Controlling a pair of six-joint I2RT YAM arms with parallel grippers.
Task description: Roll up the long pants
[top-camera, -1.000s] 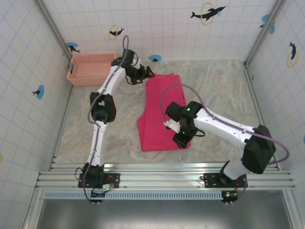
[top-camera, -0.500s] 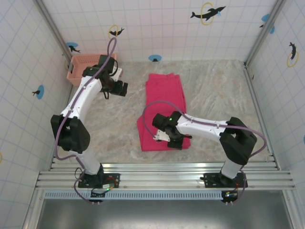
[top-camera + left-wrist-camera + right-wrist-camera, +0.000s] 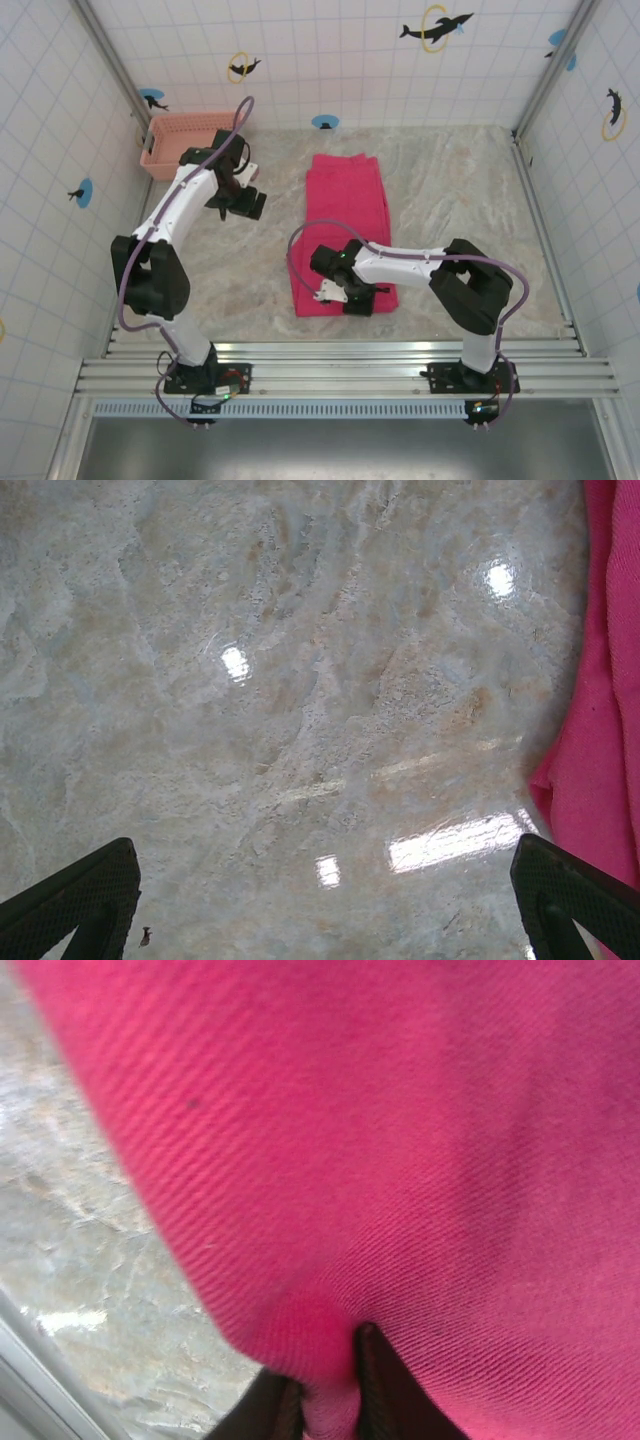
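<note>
Your marbled tabletop (image 3: 470, 210) carries the long pants (image 3: 345, 210), which lie flat as a folded pink-red strip. The strip runs from the far middle toward the near edge and widens a little at its near end. The salmon lattice basket (image 3: 160, 158) sits in the far left corner, well apart from the pants. Your left end effector (image 3: 246, 203) hovers over bare tabletop between the basket and the pants. In its wrist view the fingers (image 3: 70, 905) are spread wide, with the edge of the cloth at the right of the frame. Your right end effector (image 3: 345, 297) is down at the near hem. In its wrist view the dark fingers (image 3: 395, 1400) are clamped on a pinched fold of the pants.
</note>
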